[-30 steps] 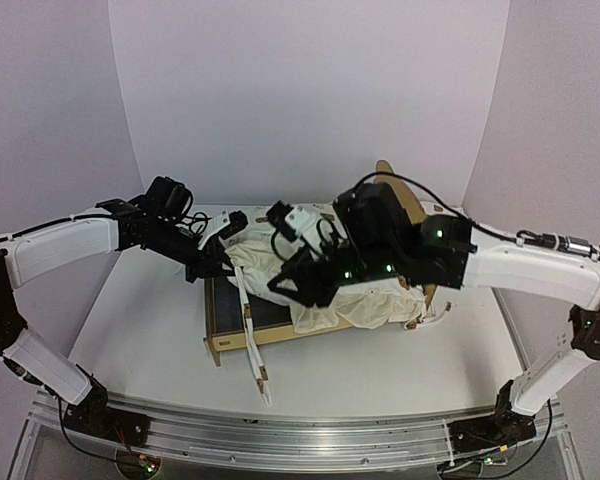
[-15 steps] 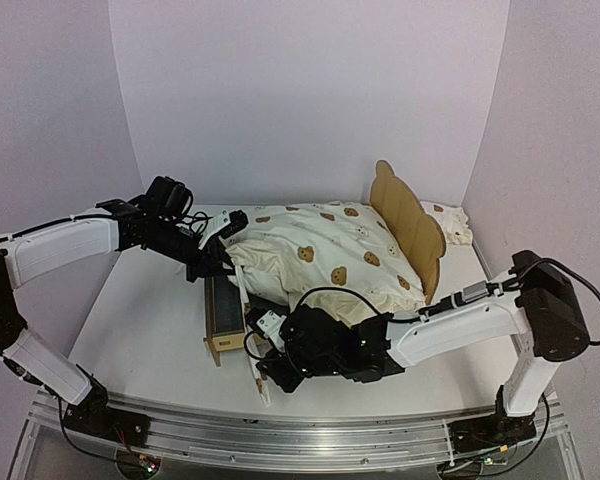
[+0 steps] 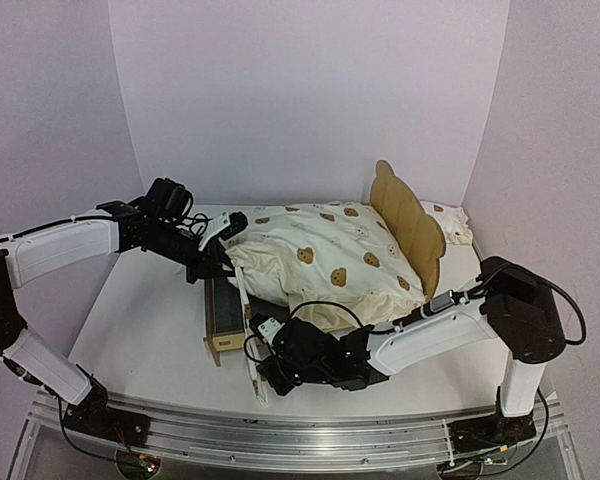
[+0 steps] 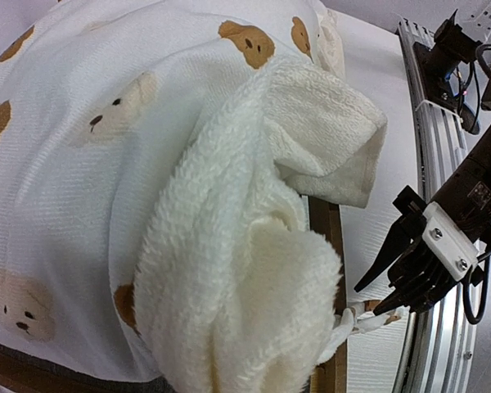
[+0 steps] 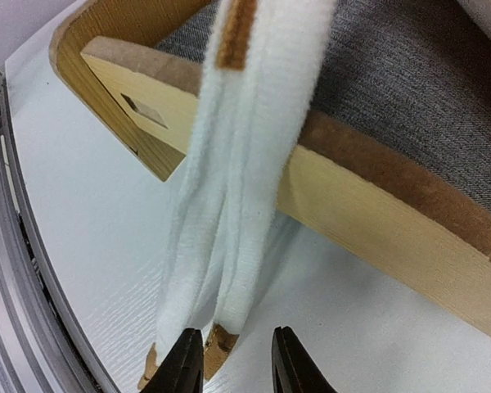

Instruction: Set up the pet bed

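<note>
The right gripper (image 5: 233,364) sat low over the table (image 5: 82,246), its jaws standing apart. One of the brown-tipped ends of the strings (image 5: 237,180) lay between the fingertips, close against one and with a clear gap to the other, so nothing was pinched. The strings hung over the plywood rail (image 5: 376,221) at the near foot corner of the bed (image 3: 225,345) and trailed onto the table. Behind the rail showed the grey base (image 5: 409,82).

The left gripper (image 3: 218,262) was pressed together on a corner of the cushion (image 3: 325,255), at the near side of the foot end. Its wrist view was filled with the bunched fleecy underside, and the fingers themselves were hidden. The cushion lay bear print up, draped over most of the bed, leaving a strip of base bare at the foot.

The bed stood mid-table, its headboard (image 3: 408,220) upright toward the right wall and its foot toward the left arm. A pillow (image 3: 452,222) lay just behind the headboard.
</note>
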Available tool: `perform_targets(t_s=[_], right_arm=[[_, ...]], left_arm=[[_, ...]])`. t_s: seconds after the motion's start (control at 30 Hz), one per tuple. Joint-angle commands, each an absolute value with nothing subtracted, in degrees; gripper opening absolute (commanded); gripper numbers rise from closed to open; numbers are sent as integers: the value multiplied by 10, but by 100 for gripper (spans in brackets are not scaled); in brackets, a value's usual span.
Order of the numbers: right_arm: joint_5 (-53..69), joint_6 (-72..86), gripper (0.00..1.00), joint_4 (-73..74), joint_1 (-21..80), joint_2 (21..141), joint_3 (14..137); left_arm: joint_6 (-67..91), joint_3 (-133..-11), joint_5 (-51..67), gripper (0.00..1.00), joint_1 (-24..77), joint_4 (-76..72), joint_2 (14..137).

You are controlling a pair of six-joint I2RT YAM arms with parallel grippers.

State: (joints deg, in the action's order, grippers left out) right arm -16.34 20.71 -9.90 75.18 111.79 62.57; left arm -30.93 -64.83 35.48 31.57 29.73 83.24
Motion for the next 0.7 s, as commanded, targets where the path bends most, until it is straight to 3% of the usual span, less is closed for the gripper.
perform_targets(t_s=[0.0,0.1,0.23,0.43,0.67], right_arm=[[-168,234,33,-114,753,1149,640],[-168,241,29,-120,752,1160,642],[-175,207,2,-120,753,1136,637],[-155,100,0,-79,716,1022,659],[-91,27,0,-66,644,1028,713]], left_arm=[[-298,-647,359,0,317,274,813],[-297,-647,359,0,317,275,812],[-302,-647,355,0,318,285,808],[-324,-640,327,0,317,307,791],[-320,-631,300,0,317,299,783]])
